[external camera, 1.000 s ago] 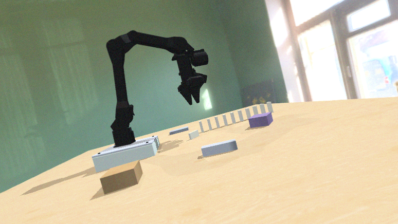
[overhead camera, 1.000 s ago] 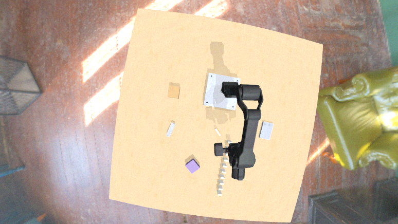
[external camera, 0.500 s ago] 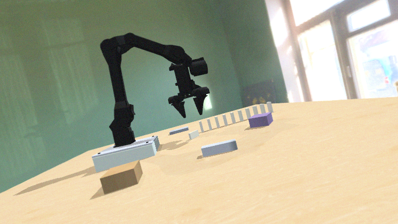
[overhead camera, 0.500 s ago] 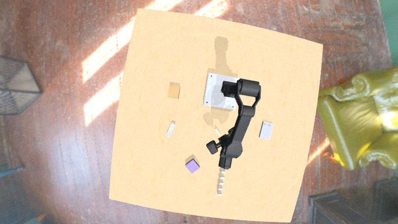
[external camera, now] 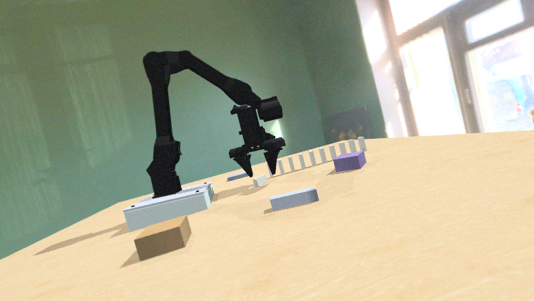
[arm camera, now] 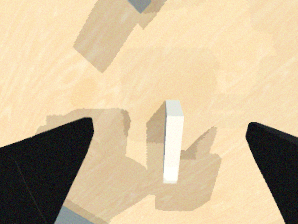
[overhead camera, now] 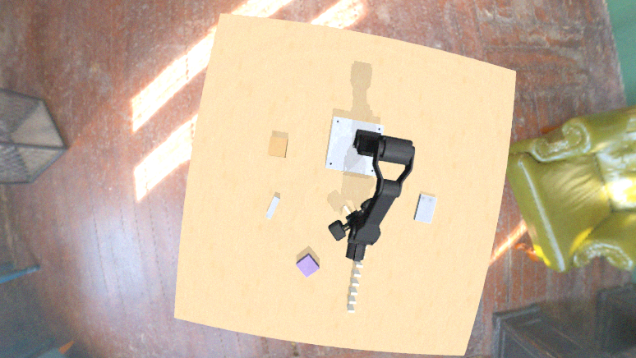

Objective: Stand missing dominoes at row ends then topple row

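A loose white domino (overhead camera: 345, 208) (external camera: 259, 181) (arm camera: 173, 145) lies on its long narrow side between the row's near end and the arm's base. My gripper (external camera: 262, 175) (arm camera: 170, 127) is open and empty, with its fingertips low above this domino, one on either side of it in the wrist view. The row of white dominoes (overhead camera: 354, 282) (external camera: 312, 159) stands upright and runs away from the base. Its near-end domino shows partly behind one finger in the exterior view. The arm hides the near part of the row in the top view.
A purple block (overhead camera: 307, 265) (external camera: 346, 163) lies beside the row. A long grey block (overhead camera: 273, 207) (external camera: 294, 199) and an orange-tan block (overhead camera: 278, 145) (external camera: 164, 233) lie on that same side. A flat grey block (overhead camera: 425, 208) (external camera: 237, 176) lies on the other side.
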### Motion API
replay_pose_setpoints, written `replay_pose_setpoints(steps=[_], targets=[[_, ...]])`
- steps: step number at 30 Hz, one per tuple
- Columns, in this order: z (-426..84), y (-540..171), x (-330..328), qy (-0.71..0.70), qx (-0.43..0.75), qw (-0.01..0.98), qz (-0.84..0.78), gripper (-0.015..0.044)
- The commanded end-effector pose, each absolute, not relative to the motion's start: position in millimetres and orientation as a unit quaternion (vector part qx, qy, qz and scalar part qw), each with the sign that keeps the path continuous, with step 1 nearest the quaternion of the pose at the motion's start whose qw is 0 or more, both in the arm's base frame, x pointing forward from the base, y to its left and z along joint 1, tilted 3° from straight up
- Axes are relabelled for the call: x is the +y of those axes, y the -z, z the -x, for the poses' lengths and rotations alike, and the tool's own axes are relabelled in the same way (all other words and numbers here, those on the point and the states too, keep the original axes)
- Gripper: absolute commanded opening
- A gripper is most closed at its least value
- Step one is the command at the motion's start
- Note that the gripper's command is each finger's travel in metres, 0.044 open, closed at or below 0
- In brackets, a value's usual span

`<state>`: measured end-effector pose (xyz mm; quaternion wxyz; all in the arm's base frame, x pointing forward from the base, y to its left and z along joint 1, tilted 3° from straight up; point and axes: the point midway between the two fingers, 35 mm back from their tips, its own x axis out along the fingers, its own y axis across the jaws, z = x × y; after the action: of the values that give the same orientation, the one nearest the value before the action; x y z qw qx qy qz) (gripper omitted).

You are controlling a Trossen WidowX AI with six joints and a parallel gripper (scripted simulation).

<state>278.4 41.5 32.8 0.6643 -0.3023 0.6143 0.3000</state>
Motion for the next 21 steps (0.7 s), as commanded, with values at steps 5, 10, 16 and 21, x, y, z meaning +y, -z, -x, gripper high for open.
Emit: replay_pose_setpoints(steps=[5, 10, 16, 21], targets=[[-280, -22, 41, -0.301, 0.610, 0.667, 0.304, 0.0440], [-280, -14, 42, -0.301, 0.610, 0.667, 0.304, 0.0440], [-280, -13, 42, -0.301, 0.610, 0.667, 0.304, 0.0440], [-280, -13, 42, -0.301, 0.610, 0.667, 0.304, 0.0335]])
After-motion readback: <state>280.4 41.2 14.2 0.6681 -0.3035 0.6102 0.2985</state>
